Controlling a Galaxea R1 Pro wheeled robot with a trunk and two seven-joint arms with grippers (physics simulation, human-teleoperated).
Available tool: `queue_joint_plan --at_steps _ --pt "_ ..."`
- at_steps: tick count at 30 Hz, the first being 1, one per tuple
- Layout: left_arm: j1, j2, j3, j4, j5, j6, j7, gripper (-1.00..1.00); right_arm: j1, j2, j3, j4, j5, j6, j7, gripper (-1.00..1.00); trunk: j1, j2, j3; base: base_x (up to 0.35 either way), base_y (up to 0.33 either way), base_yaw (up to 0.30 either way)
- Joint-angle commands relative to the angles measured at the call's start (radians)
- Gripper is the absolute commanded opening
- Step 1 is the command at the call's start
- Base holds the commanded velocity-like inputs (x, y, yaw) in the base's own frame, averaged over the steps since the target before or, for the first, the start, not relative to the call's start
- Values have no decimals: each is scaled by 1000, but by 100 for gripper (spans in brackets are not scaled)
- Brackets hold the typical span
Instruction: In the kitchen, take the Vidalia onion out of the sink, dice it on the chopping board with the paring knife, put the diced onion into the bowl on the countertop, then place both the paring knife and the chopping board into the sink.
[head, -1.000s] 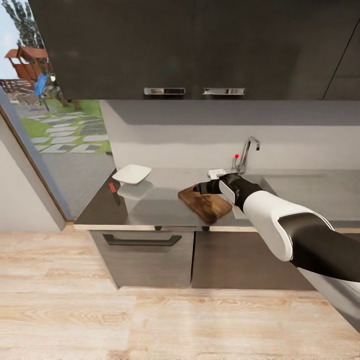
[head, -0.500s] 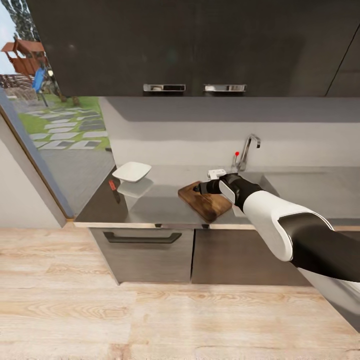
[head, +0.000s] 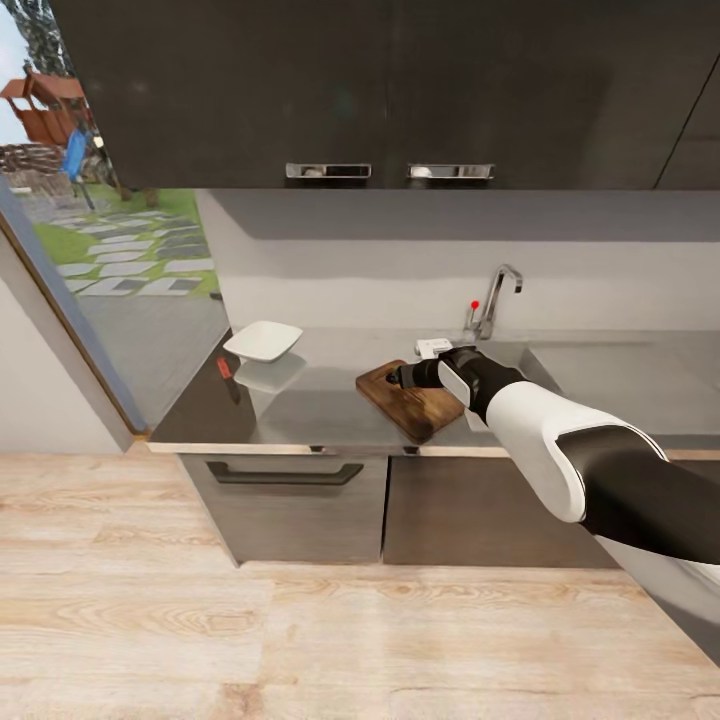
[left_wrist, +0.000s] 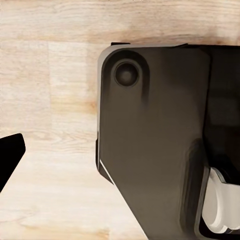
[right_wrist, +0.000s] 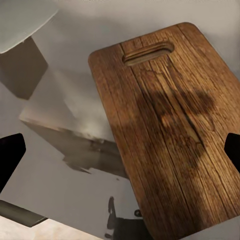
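Right gripper: your right gripper (head: 404, 377) hangs over the chopping board's back end, on an arm reaching in from the counter's right side. In the right wrist view its two dark fingertips (right_wrist: 11, 155) sit wide apart with nothing between them, so it is released.
Left gripper: the left wrist view gives you one dark fingertip (left_wrist: 10, 152) over the pale wood floor (left_wrist: 47, 90) beside the robot's dark base (left_wrist: 150, 150); I cannot tell how its jaws stand.
Chopping board: the chopping board (head: 405, 402) lies flat near the countertop's (head: 320, 400) front edge, turned at an angle, just left of the sink.
Bowl: the bowl (head: 263, 341) stands near the counter's left end, toward the back.
Paring knife: the paring knife (head: 226, 372) lies at the left edge, in front of the bowl.
Sink: the sink (head: 510, 357) is mostly behind your right arm; its tap (head: 493, 297) rises at the back edge.
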Motion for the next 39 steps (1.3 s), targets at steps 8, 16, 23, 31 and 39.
queue_joint_plan --at_steps 8,16,23,31,39 --pt "1 1 3 -1 1 -2 0 100 -1 1 8 -1 -7 5 2 100 1 -1 -2 214 0 0" --pt "1 1 2 -2 1 -3 0 100 -1 1 8 -1 -7 5 2 100 1 -1 -2 317 0 0" --pt "1 1 0 -2 1 -5 -1 100 1 2 8 -1 -7 5 2 100 1 -1 -2 217 0 0" --pt "1 -2 1 -4 0 -4 0 100 5 18 103 -28 17 -60 6 100 1 -1 -2 25 0 0" --pt "1 -3 1 -3 1 -2 0 100 6 42 307 -177 107 -28 251 100 1 -1 -2 3 -7 0"
